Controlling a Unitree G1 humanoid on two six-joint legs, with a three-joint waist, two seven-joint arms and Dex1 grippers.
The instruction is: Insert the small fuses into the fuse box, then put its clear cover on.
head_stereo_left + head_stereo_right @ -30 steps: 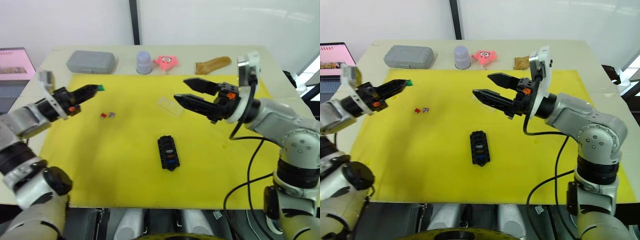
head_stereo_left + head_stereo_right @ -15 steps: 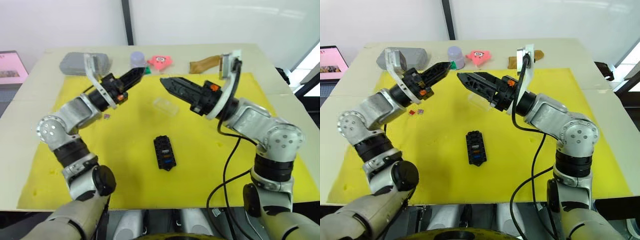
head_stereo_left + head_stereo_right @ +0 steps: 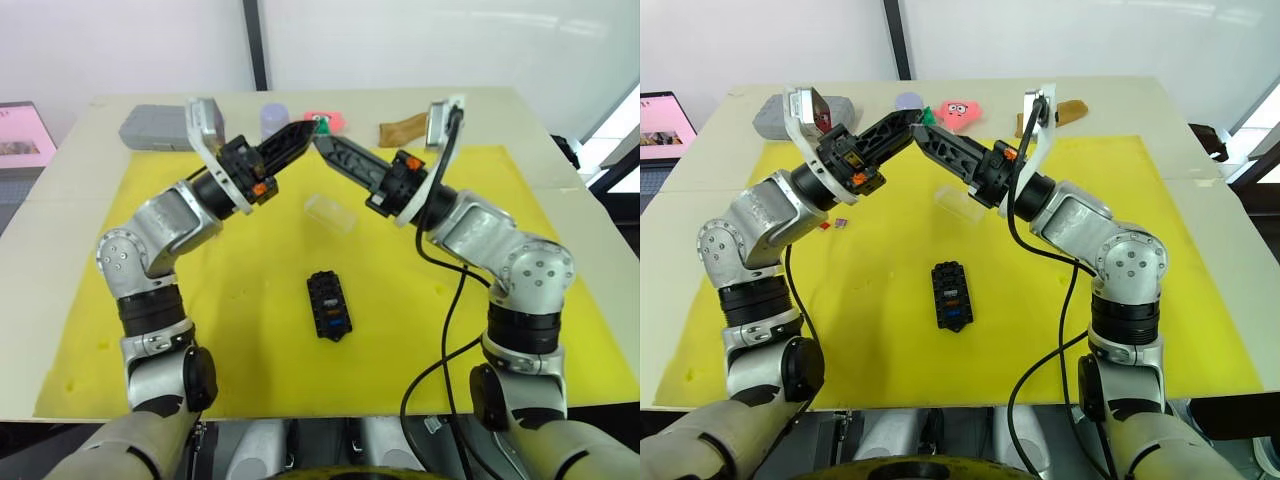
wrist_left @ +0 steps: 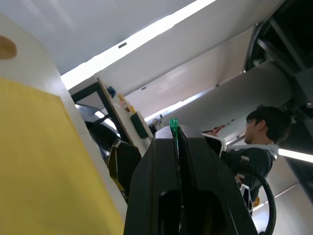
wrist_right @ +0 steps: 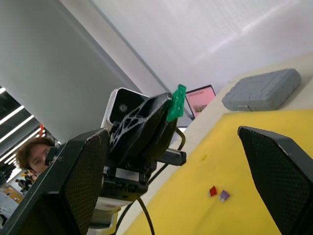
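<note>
Up at the far middle of the yellow mat [image 3: 150, 300] we have both arms raised and meeting tip to tip. Our left gripper [image 3: 912, 118] comes in from nine o'clock, its two black fingers pressed together on a green fuse [image 3: 924, 113], which pokes out past the tips. Our right gripper [image 3: 930, 137] reaches in from three o'clock with its jaws spread wide, the tips just beside the green fuse. On the mat at about ten o'clock from the fuse box [image 3: 329, 305] lie a red fuse [image 5: 212, 191] and a purple fuse [image 5: 224, 195], side by side. The fuse box sits near the mat's centre, with colored fuses already in some slots. The clear cover [image 3: 330, 212] rests on the mat at twelve o'clock from the box, below the two grippers. A grey case [image 3: 152, 127] sits at the table's far left corner.
</note>
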